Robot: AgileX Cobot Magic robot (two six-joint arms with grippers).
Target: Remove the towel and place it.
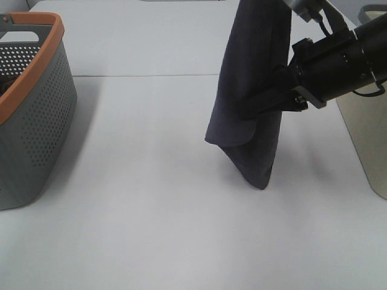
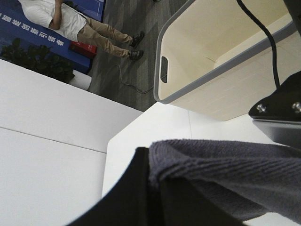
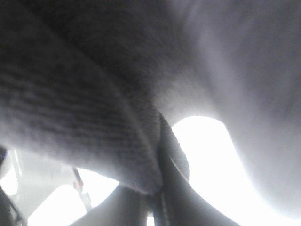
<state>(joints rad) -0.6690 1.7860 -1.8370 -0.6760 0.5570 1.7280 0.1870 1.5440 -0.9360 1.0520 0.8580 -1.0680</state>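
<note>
The dark navy-grey towel [image 1: 248, 72] hangs in a long fold from above the top edge of the exterior view. Its lowest corner is at or just above the white table [image 1: 151, 199]. My right gripper [image 1: 255, 106] reaches in from the right and is shut on the towel about halfway down. In the right wrist view the towel [image 3: 70, 94] fills the frame, pinched at the right gripper [image 3: 157, 188]. In the left wrist view the towel's top edge [image 2: 225, 165] is clamped in my left gripper [image 2: 153, 172]. That gripper is out of the exterior view.
A grey perforated basket with an orange rim [image 1: 36, 121] stands at the left edge. A beige bin [image 1: 363, 133] stands at the right, behind my right arm, also seen as the beige bin [image 2: 211, 47]. A person [image 2: 75, 23] stands on the floor beyond the table.
</note>
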